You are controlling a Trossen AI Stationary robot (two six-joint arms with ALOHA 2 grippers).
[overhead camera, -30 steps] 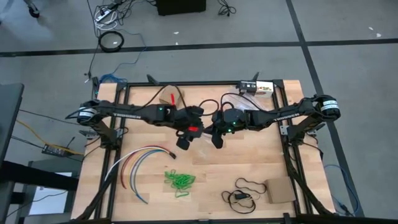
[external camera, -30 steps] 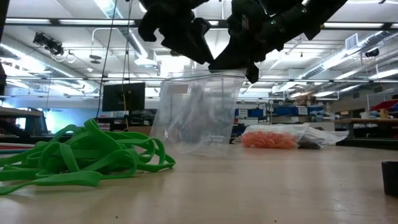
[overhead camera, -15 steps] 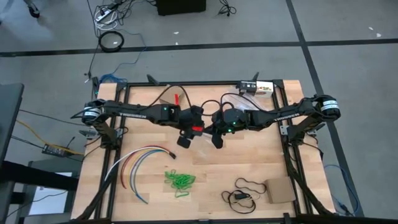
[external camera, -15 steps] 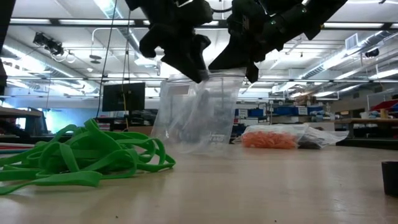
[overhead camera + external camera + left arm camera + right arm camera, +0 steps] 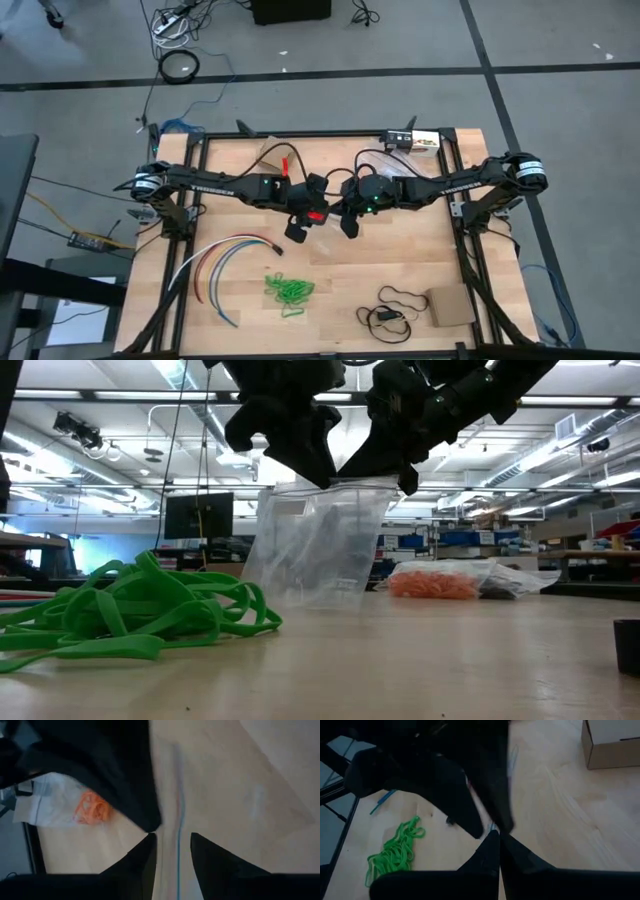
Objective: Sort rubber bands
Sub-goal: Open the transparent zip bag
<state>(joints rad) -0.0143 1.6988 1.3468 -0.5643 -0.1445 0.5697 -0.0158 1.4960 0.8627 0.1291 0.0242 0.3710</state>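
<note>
While a clear bag [image 5: 318, 545] is being held upright at the middle of the table [image 5: 420, 265], its top rim is being pinched by the shut right gripper [image 5: 405, 478]. The left gripper [image 5: 318, 475] is being kept at the same rim, its fingers [image 5: 145, 862] part open astride the bag's edge. Green bands [image 5: 288, 290] are lying heaped near the front edge, orange bands [image 5: 432, 584] in a bag at the rear.

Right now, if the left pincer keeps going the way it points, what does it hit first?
Most likely the clear plastic bag. The left pincer points down with the bag's rim in the gap between its fingers, and the right pincer is shut on the same rim. Below the bag is the wooden table. Depth is unclear.
</note>
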